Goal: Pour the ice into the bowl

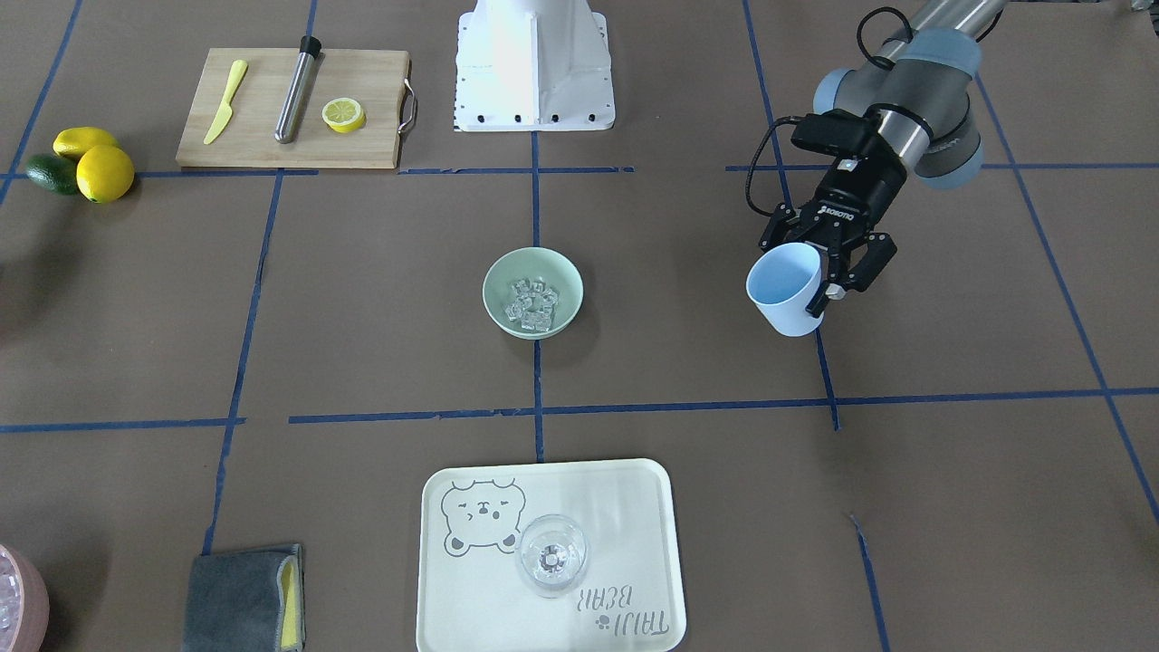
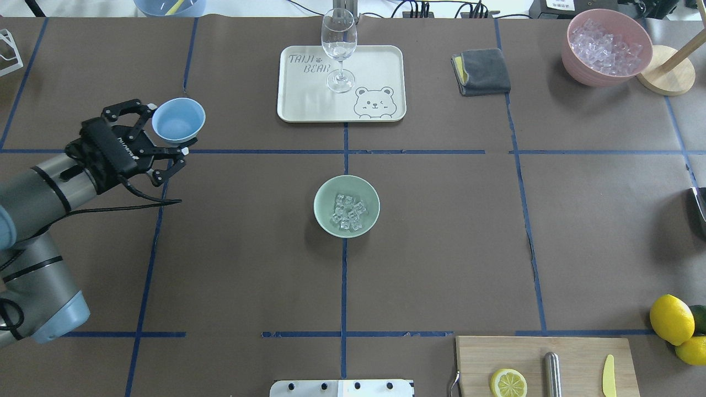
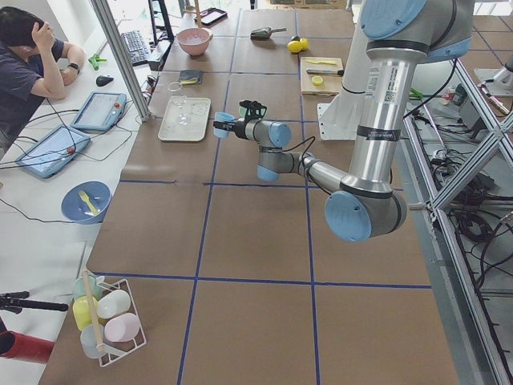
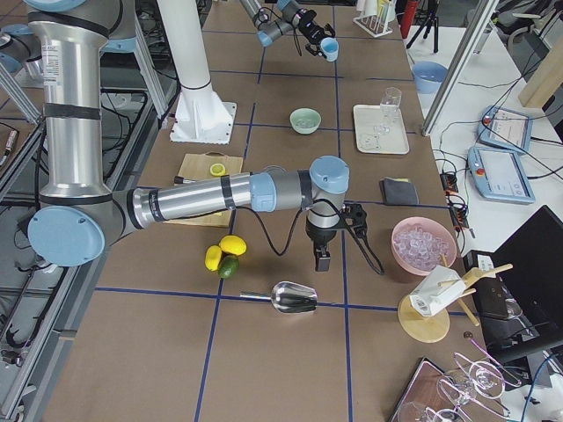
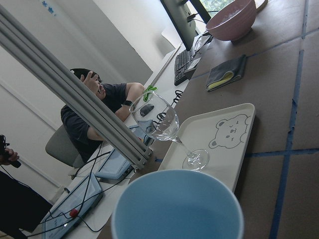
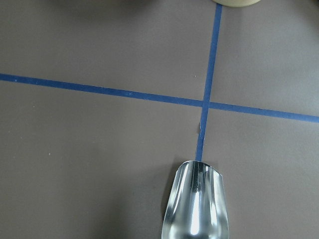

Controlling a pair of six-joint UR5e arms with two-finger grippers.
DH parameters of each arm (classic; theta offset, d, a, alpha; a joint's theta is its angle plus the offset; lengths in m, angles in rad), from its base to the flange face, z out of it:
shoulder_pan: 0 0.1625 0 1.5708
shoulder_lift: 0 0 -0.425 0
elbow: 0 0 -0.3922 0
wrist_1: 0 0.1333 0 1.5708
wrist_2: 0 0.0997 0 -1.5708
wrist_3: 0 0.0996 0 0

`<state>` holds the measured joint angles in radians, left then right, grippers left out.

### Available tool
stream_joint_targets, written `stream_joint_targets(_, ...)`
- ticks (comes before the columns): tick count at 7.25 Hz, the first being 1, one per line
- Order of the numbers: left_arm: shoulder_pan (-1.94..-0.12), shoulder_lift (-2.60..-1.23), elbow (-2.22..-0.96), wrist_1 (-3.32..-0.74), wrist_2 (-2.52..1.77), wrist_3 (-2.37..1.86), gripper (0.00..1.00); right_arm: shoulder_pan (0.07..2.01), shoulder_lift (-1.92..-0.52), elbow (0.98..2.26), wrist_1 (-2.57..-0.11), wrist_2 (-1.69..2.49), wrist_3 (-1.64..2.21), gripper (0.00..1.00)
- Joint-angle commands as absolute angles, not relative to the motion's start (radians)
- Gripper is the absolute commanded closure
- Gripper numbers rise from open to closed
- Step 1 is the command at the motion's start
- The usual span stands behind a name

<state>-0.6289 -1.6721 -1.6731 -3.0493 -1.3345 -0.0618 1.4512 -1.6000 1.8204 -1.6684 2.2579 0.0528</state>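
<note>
Brown paper table (image 2: pixel 248 264) | glassy ice (image 2: pixel 347 211) in matte mint bowl (image 2: pixel 322 219) | left tool (image 2: pixel 167 130) clasps blue cup (image 2: pixel 177 118) | right tool (image 4: pixel 327 251): empty

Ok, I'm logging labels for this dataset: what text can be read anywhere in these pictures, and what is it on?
"TAIJI BEAR": printed on the cream tray, beside a bear drawing.
"ROBOTIQ": on the body of the left hand, which grips the light blue cup.
Lettering on the left arm, at a joint near the wrist: too blurred to read.
Nothing else is legible.
</note>
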Motion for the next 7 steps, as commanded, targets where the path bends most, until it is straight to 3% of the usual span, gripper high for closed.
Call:
stream_joint_targets(1,-0.615,-1.554,-1.680,-3.102,-1.123,-0.450,1.00,1.451,-1.600,1.821,-1.667,2.257,0.052,0.00)
stream_joint_targets(7,-0.510,-1.485,-1.517,-3.103,-0.837,-0.910,1.00,1.451,-1.601,1.824,-1.669,2.258,0.057,0.00)
